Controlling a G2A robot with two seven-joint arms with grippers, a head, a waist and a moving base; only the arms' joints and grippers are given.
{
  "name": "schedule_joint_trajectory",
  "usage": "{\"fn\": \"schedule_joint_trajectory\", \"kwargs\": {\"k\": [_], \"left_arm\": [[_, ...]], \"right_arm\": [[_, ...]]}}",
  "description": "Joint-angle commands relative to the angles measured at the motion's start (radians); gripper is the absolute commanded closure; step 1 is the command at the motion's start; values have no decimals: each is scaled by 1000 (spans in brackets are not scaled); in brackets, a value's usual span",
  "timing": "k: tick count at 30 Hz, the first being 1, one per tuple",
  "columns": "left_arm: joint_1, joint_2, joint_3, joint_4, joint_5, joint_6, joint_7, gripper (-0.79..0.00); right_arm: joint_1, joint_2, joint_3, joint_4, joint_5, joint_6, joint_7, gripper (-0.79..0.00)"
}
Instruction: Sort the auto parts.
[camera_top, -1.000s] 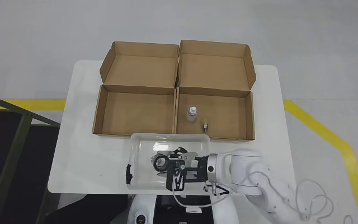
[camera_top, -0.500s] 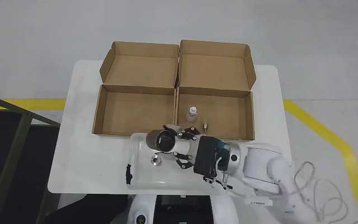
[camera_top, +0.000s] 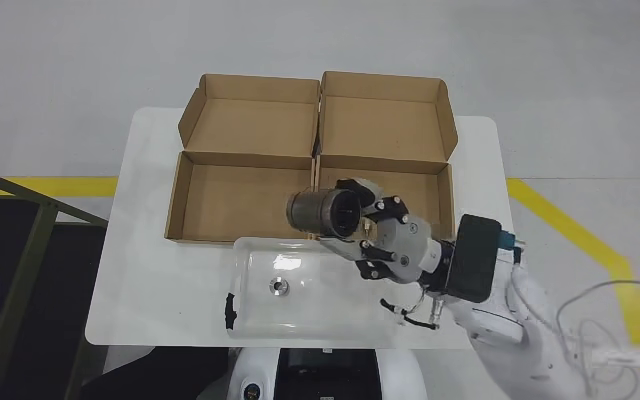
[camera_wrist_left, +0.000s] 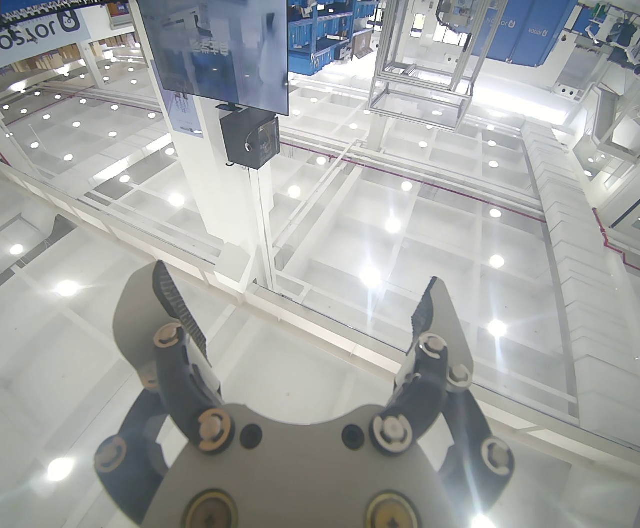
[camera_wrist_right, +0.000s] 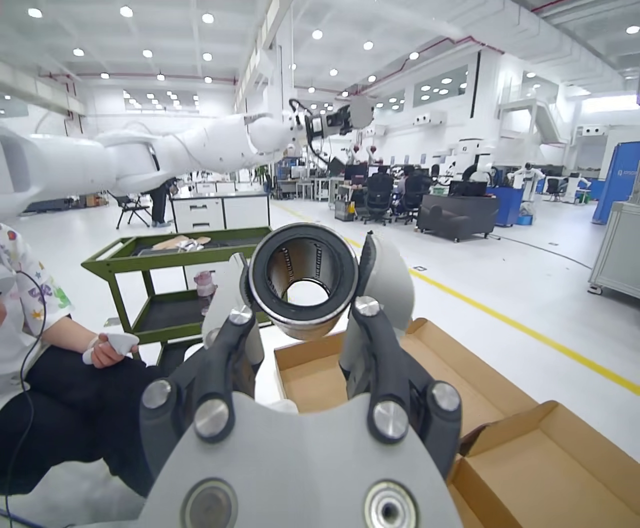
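Top view, clock directions taken from the clear tray (camera_top: 243, 262).

- Right gripper (camera_wrist_right: 305, 280) — clamped on a metal bearing sleeve (camera_top: 318, 211), one finger on each side of the barrel. The sleeve is hollow with a dark rim and lies on its side, open end toward the wrist camera.
- Sleeve position: in the air, at 12 o'clock from the tray. Seen from above, it overlies the near walls where the two cardboard boxes meet.
- Left box (camera_top: 240, 200) and right box (camera_top: 410, 205) stand side by side, touching, with lids folded back toward 12 o'clock.
- Small metal fitting (camera_top: 274, 287) lies in the tray, toward its 9 o'clock side.
- Tray sits on the white surface (camera_top: 140, 260), just beside the boxes.
- Left gripper (camera_wrist_left: 297, 280) — fingers spread wide, nothing between them, aimed up at the ceiling.
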Motion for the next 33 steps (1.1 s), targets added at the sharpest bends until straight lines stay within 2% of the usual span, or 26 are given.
{"fn": "schedule_joint_trajectory", "kwargs": {"k": [1,6,15,24,33], "left_arm": [[0,0,0,0,0,0,0,-785],[0,0,0,0,0,0,0,-785],[0,0,0,0,0,0,0,-785],[0,0,0,0,0,0,0,-785],[0,0,0,0,0,0,0,-785]], "right_arm": [[-8,-1,7,2,18,-5,-20,0],[-13,-5,4,10,45,-12,-62,0],[-58,0,82,12,70,-59,-101,0],[-66,-1,83,21,35,-41,-39,0],[-22,-5,25,70,-46,-7,102,0]]}}
